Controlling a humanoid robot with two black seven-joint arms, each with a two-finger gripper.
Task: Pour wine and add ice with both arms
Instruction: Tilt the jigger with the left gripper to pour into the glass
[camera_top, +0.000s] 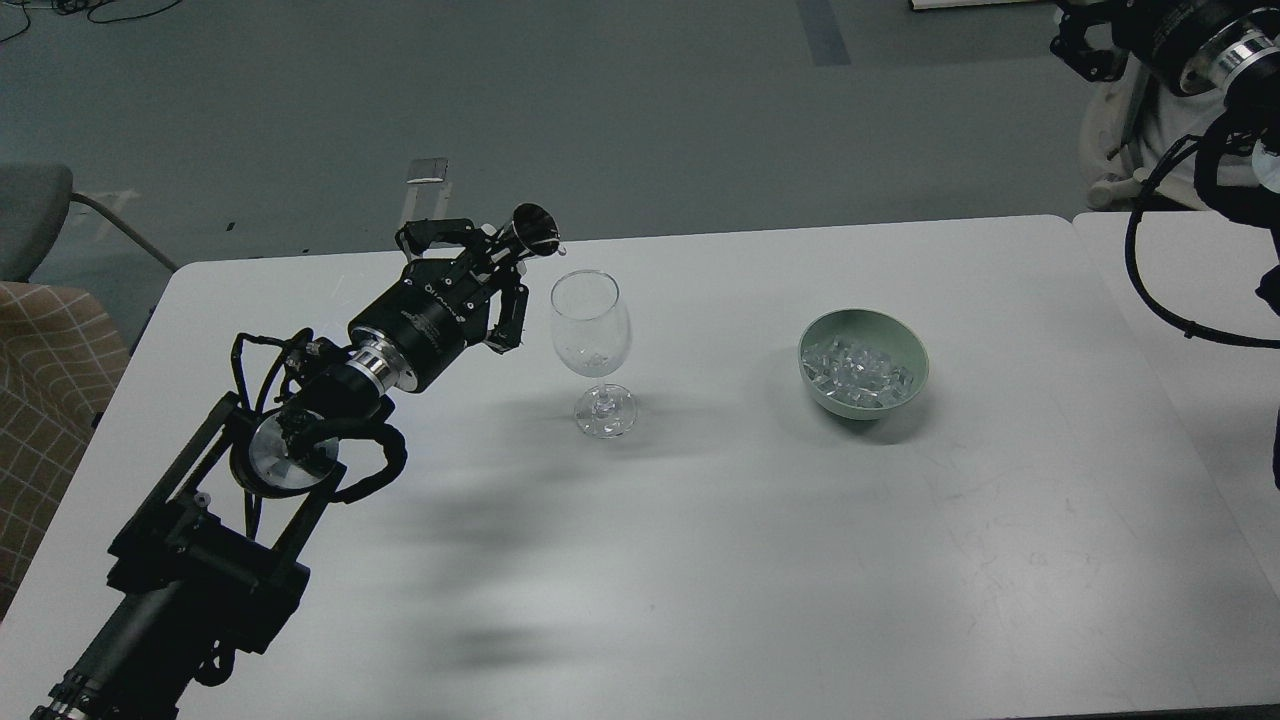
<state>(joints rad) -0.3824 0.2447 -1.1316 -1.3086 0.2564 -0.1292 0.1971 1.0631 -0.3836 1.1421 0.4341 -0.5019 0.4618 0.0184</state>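
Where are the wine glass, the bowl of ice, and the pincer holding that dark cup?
wine glass (590, 325), head view, on its clear bowl.
green bowl (905, 345), head view, on its right rim.
ice (855, 368), head view, on the cube pile.
left pincer (500, 275), head view, between its fingertips.

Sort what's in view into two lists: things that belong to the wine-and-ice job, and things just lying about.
Belongs to the job:
- wine glass, upright on the table
- ice in the green bowl
- left gripper, holding a small dark funnel-like piece above the glass rim
- right arm, raised at the top right corner

Just lying about:
- chair at the left edge
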